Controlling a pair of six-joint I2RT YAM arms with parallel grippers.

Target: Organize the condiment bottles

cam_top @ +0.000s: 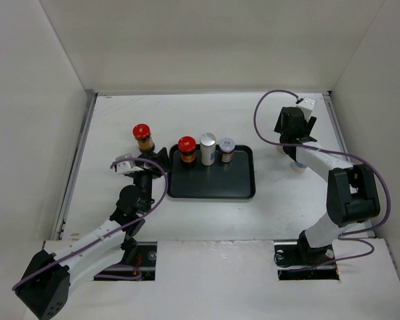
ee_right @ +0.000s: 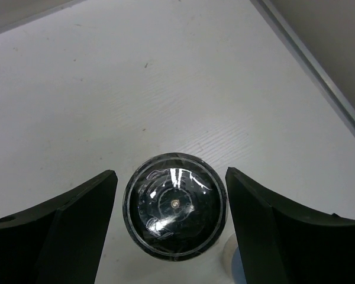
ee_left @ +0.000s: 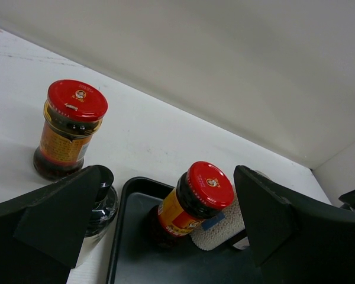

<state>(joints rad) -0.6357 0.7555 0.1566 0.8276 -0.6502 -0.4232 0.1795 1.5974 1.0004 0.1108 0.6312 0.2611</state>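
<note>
White walls close in a pale desk. Nearest, the left gripper sits at the left edge of a black tray, its jaws spread wide and holding nothing. Its wrist view shows a dark-lidded jar upright on the desk just beside the tray, partly hidden behind the left finger; whether the two touch cannot be told. Beyond, along the tray's far side, three jars stand upright in a close row: a red-capped jar, a white jar and a dark jar with a pale lid. Left of the tray, a second red jar with amber-brown contents stands alone on the desk, apart from the others. Farthest, well to the right of the tray, the right gripper points at a slant over a black-lidded jar standing on the desk. Its jaws are open wider than the lid, with a gap showing on each side, so they grip nothing.
</note>
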